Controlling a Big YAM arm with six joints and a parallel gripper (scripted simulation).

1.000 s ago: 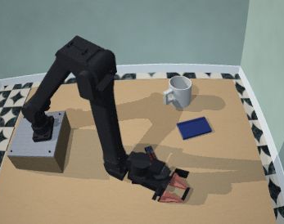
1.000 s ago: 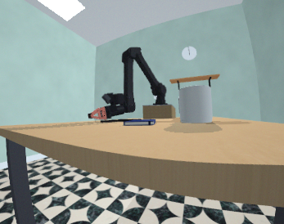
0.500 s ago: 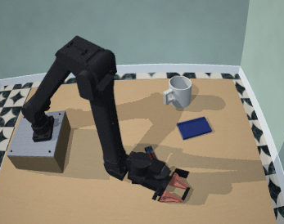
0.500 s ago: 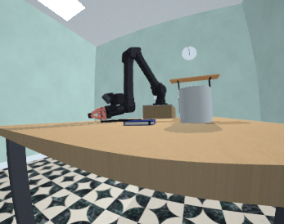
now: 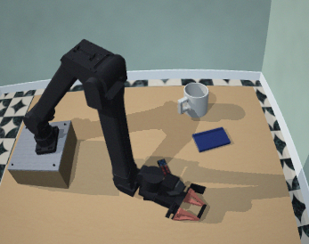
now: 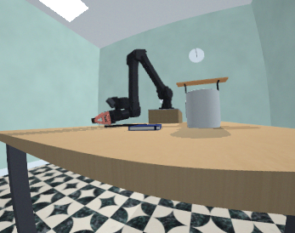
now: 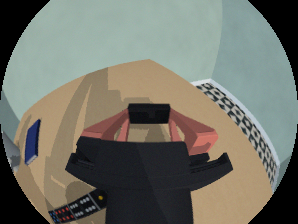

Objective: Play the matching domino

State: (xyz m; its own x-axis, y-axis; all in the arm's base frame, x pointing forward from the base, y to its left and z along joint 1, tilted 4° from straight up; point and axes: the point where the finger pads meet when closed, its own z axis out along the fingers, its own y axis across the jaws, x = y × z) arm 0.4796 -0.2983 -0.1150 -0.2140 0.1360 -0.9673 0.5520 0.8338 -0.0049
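My gripper (image 5: 191, 209) hangs low over the front of the table with its red fingers tilted toward the table top. It is shut on a black domino (image 7: 148, 113), held on its edge between the fingertips. In the wrist view only the domino's plain dark side shows. The line of face-up dominoes (image 5: 163, 166) lies just behind the gripper, beside the arm, mostly hidden by the wrist. In the wrist view it shows as a dark strip with red pips (image 7: 76, 208) at the lower left. Another dark domino (image 5: 196, 187) lies on the table next to the gripper. The gripper also shows in the exterior view (image 6: 100, 119).
A blue book (image 5: 211, 139) lies flat at the mid right of the table. A white mug (image 5: 196, 100) stands at the back. The arm's grey base block (image 5: 43, 153) sits at the left. A white skirting board runs along the walls beyond the table's back and right sides.
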